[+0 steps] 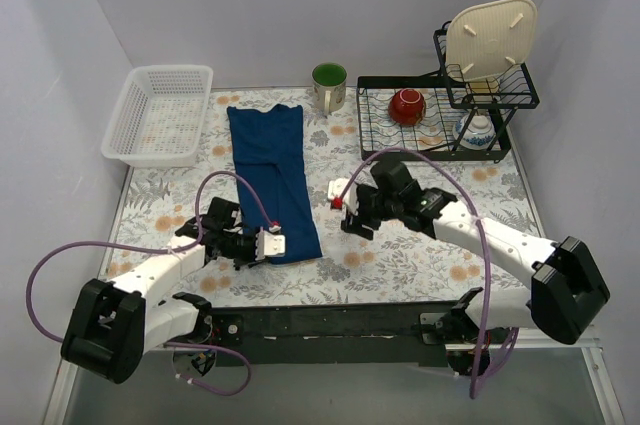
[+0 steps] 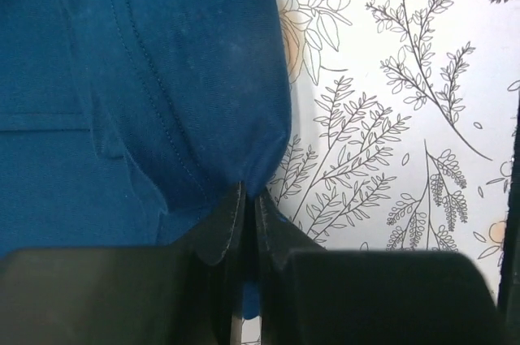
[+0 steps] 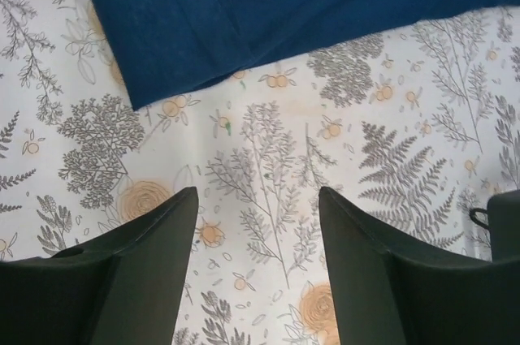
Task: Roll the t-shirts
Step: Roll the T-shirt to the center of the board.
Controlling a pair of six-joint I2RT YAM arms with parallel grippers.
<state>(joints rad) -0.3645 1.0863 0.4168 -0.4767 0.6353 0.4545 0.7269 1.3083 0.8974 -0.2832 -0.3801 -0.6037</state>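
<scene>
The dark navy-blue t-shirt lies folded into a long narrow strip on the floral tablecloth, running from the back toward the near edge. My left gripper is shut on the strip's near left corner; the left wrist view shows the blue cloth pinched between the black fingertips. My right gripper is open and empty, just right of the strip's near part. In the right wrist view the shirt's edge lies ahead of the open fingers, apart from them.
A white plastic basket stands at the back left. A green mug stands just right of the shirt's far end. A black wire dish rack at the back right holds a red bowl and a cream plate.
</scene>
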